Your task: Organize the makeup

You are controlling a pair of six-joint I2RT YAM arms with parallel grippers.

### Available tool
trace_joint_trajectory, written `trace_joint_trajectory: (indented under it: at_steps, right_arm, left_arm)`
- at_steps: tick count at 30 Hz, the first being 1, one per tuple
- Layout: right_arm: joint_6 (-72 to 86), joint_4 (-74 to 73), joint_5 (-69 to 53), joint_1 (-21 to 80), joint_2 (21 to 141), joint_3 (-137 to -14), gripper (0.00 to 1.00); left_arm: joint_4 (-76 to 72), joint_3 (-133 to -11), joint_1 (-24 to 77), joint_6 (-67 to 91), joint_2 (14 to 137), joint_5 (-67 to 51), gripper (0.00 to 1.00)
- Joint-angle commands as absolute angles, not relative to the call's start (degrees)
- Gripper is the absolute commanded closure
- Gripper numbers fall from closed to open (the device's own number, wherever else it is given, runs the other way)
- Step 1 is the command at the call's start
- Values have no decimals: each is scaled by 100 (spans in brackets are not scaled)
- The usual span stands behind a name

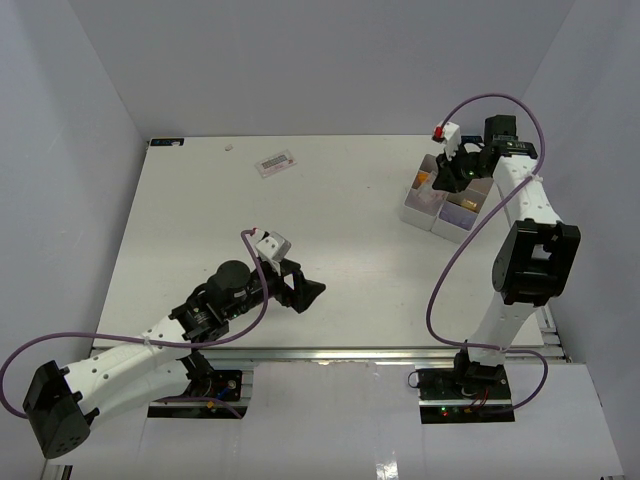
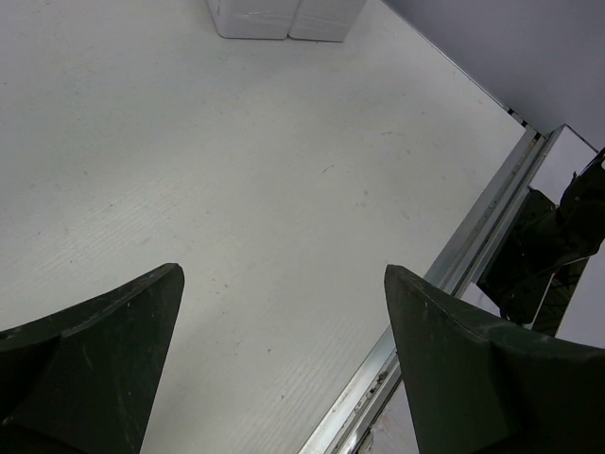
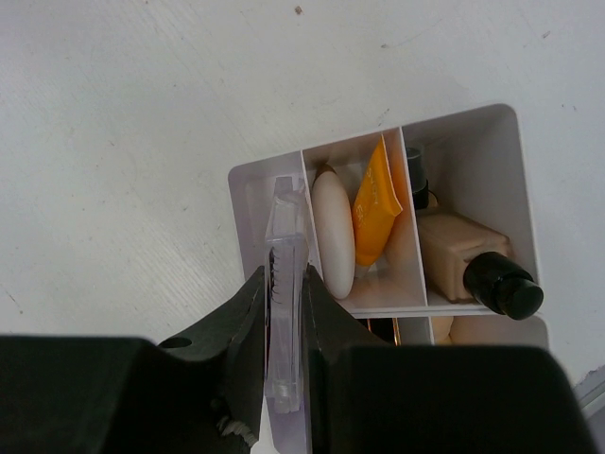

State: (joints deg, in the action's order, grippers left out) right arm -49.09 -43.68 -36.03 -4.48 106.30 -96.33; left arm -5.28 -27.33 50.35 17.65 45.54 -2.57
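My right gripper (image 3: 285,276) is shut on a flat clear packet (image 3: 286,219), held edge-on above the leftmost compartment of the white tray (image 3: 248,194). The neighbouring compartment holds a beige sponge (image 3: 333,235) and an orange tube (image 3: 375,203). A tan foundation bottle (image 3: 461,248) with a black cap lies in the right compartment. In the top view the right gripper (image 1: 449,171) hovers over the tray (image 1: 413,212). A second clear packet (image 1: 275,163) lies on the table at the back. My left gripper (image 1: 306,292) (image 2: 284,276) is open and empty above the table.
The table's metal front edge (image 2: 444,284) runs along the right in the left wrist view. The tray's white wall (image 2: 274,17) shows at the top of the left wrist view. Grey walls enclose the table on three sides.
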Motion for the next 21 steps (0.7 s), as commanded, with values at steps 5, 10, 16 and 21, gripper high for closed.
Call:
trace_joint_trajectory:
  at_steps: [5,10,16,21]
  right_arm:
    - [-5042,-4358,-3312,-396,10881,-9870,71]
    - [-4679,-4147,-3224,-396,10652,-9798,41]
    - [-3970,-3913,-3346,-417,9739,-9538,30]
    - [-3546,-3797,-4999,-422,8356,-8082,26]
  left_arm:
    - [-287,-3215,4954,1926,4848,169,2]
    - [-31,-3834,4451,2246,5483,71,2]
    - [474,-4793,3411,2289,6539,-1024,2]
    - [893,-5939,2628,1749,7976,-1538,2]
